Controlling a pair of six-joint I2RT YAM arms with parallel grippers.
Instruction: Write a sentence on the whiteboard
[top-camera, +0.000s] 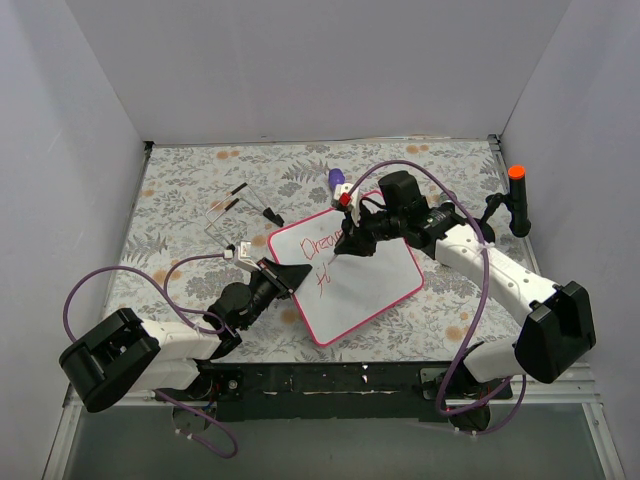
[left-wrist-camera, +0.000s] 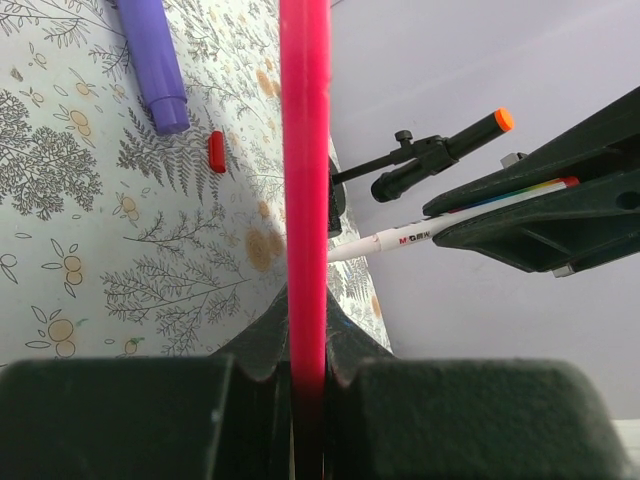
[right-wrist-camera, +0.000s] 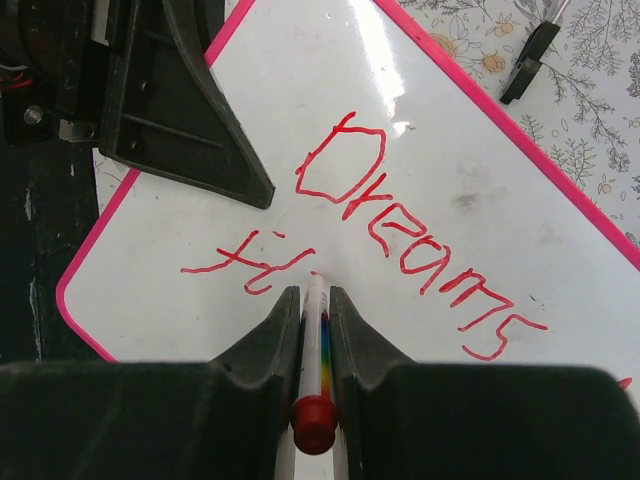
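Note:
The whiteboard (top-camera: 375, 285), white with a pink-red frame, lies tilted on the floral table. My left gripper (top-camera: 290, 275) is shut on its left frame edge (left-wrist-camera: 305, 150), which runs as a pink bar between the jaws (left-wrist-camera: 305, 340). My right gripper (top-camera: 345, 245) is shut on a white marker (right-wrist-camera: 318, 340) with a rainbow stripe and a red end cap. The marker's tip touches the board. The sentence (right-wrist-camera: 420, 235) reads "Dreams" in red, and a few red strokes (right-wrist-camera: 250, 265) of a second line sit just ahead of the tip. My right gripper's own jaws (right-wrist-camera: 315, 292) frame the marker.
A purple pen (top-camera: 337, 179) lies just beyond the board's far corner, with a small red cap (left-wrist-camera: 217, 151) next to it. A black post with an orange tip (top-camera: 517, 200) stands at the right. Thin black-tipped wires (top-camera: 235, 205) lie at the back left. White walls enclose the table.

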